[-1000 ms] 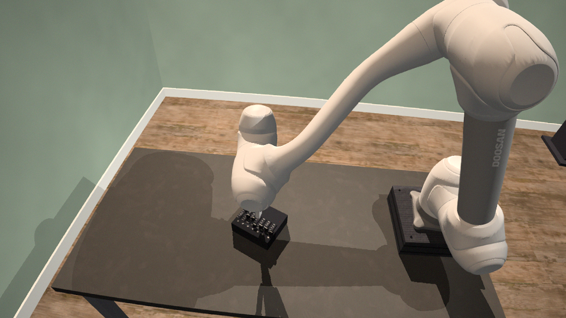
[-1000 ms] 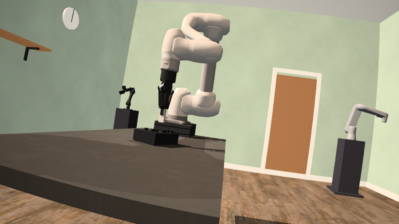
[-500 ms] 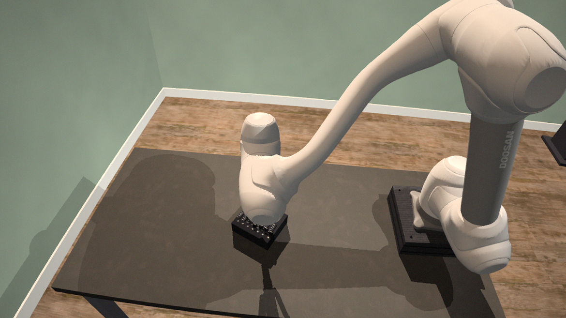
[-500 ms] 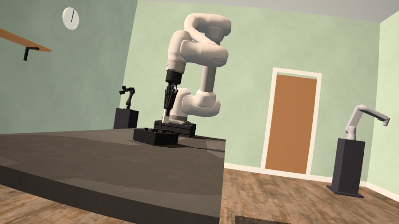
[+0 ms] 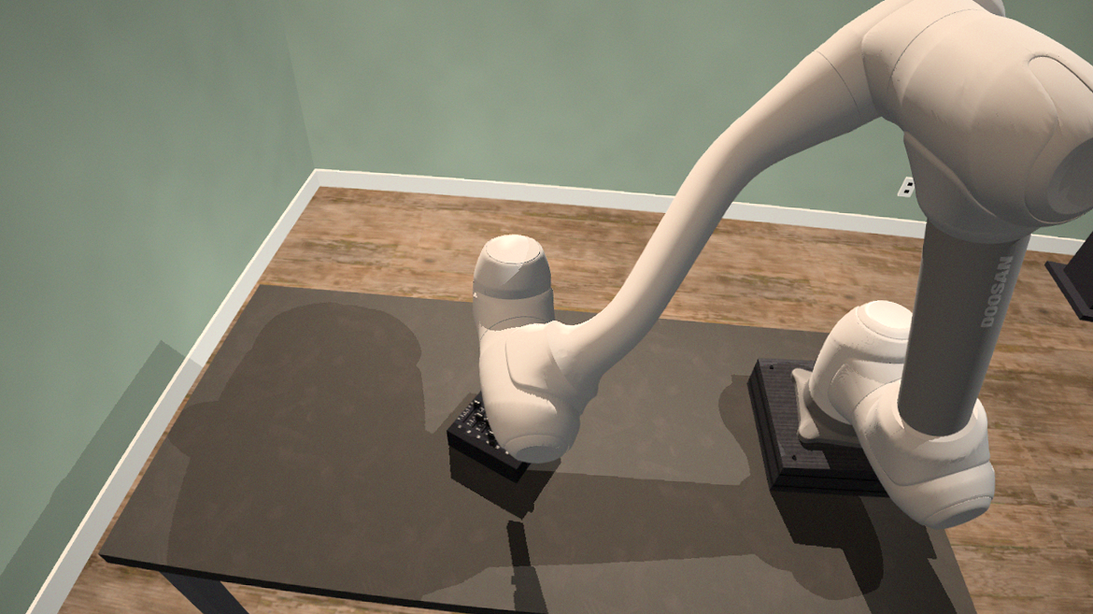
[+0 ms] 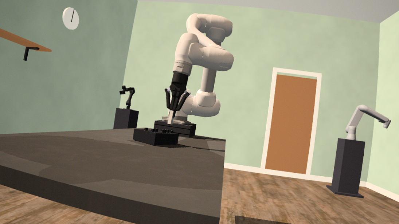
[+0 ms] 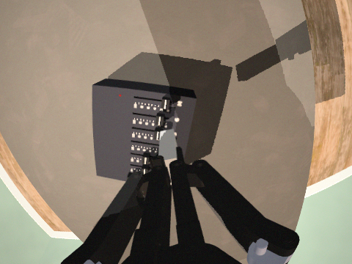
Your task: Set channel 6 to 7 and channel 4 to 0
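Observation:
The lighting desk (image 7: 142, 134) is a small black box with several fader rows, sitting near the middle of the dark table. In the top view it (image 5: 484, 439) is half hidden under my wrist. In the exterior view it (image 6: 155, 136) shows side on with small knobs on top. My gripper (image 7: 169, 140) is shut with nothing between the fingers. Its tips hang just above the desk's near edge, by the faders' right-hand ends, and in the exterior view the tips (image 6: 170, 118) stand a little above the box. Fader levels are too small to read.
My arm's black base plate (image 5: 811, 432) stands on the table's right side. The table's front edge (image 5: 517, 610) is near. Other small arms on pedestals (image 6: 348, 166) stand far off on the floor.

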`<action>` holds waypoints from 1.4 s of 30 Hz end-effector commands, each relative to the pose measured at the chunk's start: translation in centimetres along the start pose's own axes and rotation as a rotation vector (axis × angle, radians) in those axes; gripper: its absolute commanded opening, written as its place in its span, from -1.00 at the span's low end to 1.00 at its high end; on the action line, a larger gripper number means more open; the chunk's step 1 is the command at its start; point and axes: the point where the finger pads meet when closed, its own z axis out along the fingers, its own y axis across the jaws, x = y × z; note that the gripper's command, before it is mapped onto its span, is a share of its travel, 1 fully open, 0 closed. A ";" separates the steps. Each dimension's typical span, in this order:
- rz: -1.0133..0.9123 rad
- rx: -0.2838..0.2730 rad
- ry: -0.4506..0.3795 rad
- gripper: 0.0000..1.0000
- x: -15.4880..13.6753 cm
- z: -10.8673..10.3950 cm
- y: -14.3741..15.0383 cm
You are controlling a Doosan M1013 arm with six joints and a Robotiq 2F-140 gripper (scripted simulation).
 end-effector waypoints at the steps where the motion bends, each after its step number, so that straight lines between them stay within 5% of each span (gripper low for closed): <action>1: -0.278 -0.024 0.001 -0.80 0.2 0.0 0.3; 13: -0.966 -0.035 -0.012 -0.80 0.5 0.0 0.8; 15: -0.966 -0.035 -0.012 -0.80 0.5 0.0 0.8; 19: -1.250 -0.086 -0.009 -0.80 0.5 0.0 0.8; 42: -1.250 -0.086 -0.009 -0.80 0.5 0.0 0.8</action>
